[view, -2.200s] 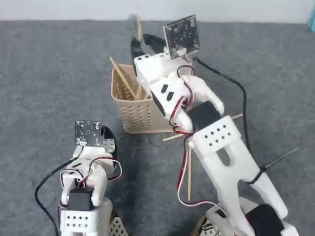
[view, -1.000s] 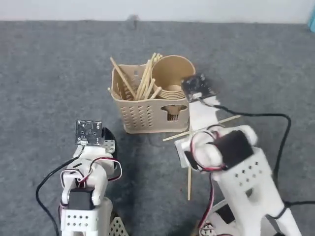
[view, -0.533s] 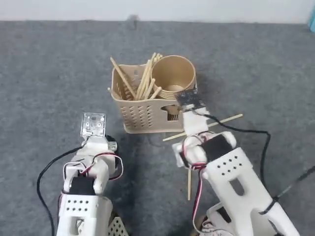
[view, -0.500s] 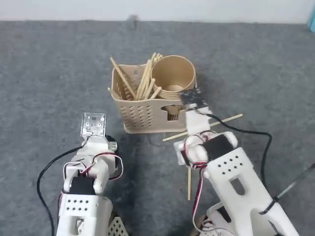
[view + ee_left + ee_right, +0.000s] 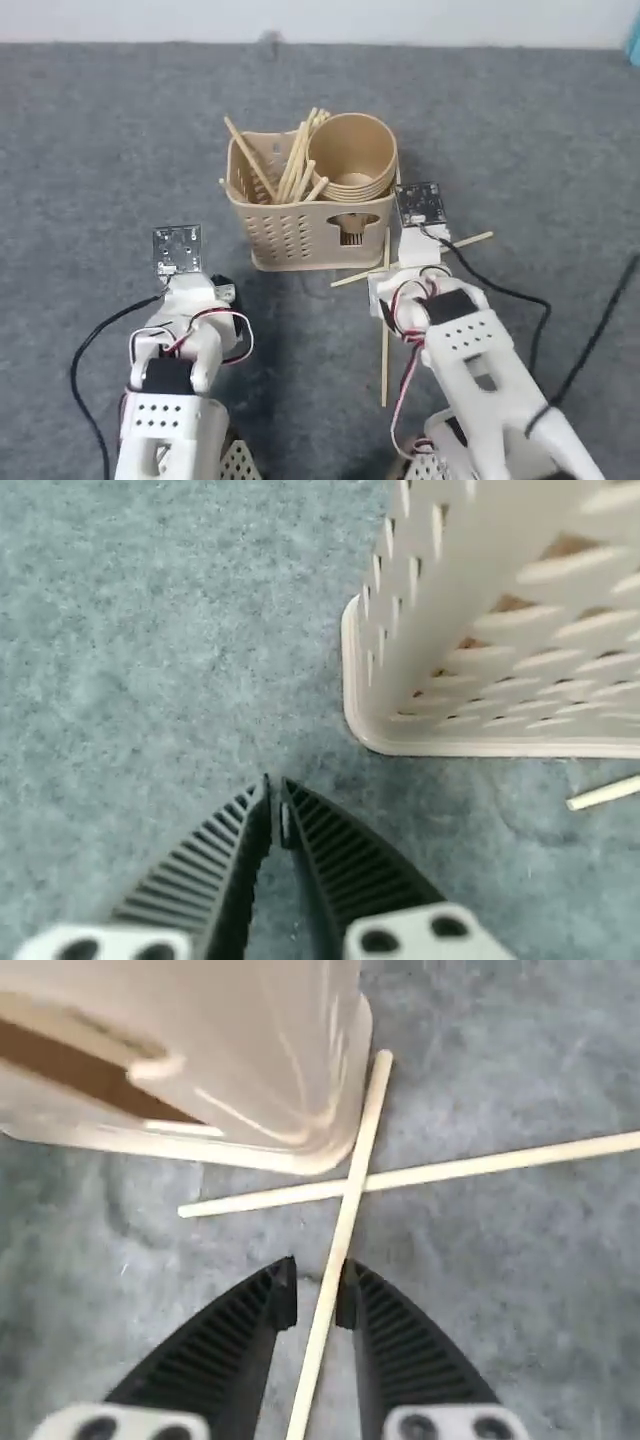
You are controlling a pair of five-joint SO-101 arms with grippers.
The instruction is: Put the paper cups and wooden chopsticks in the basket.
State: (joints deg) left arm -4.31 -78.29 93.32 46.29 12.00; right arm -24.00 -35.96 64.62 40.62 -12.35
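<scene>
The beige basket (image 5: 290,235) holds stacked paper cups (image 5: 352,150) and several wooden chopsticks (image 5: 295,165). Two loose chopsticks lie crossed on the carpet beside its right corner: a long one (image 5: 384,370) and a slanted one (image 5: 465,243). My right arm (image 5: 440,310) hangs over the crossing. In the right wrist view my right gripper (image 5: 315,1288) is narrowly open and straddles the long chopstick (image 5: 355,1190), just short of the other chopstick (image 5: 480,1165) and the basket (image 5: 200,1050). My left gripper (image 5: 275,788) is shut and empty, low over the carpet near the basket corner (image 5: 480,630).
Grey carpet covers the whole table. A chopstick end (image 5: 605,795) shows past the basket in the left wrist view. My left arm (image 5: 185,350) stands at the front left, apart from the basket. Open carpet lies left of and behind the basket.
My right arm has drawn back from above the basket and come down over the crossed chopsticks, its wrist shifting slightly right. The left arm's wrist has moved a little.
</scene>
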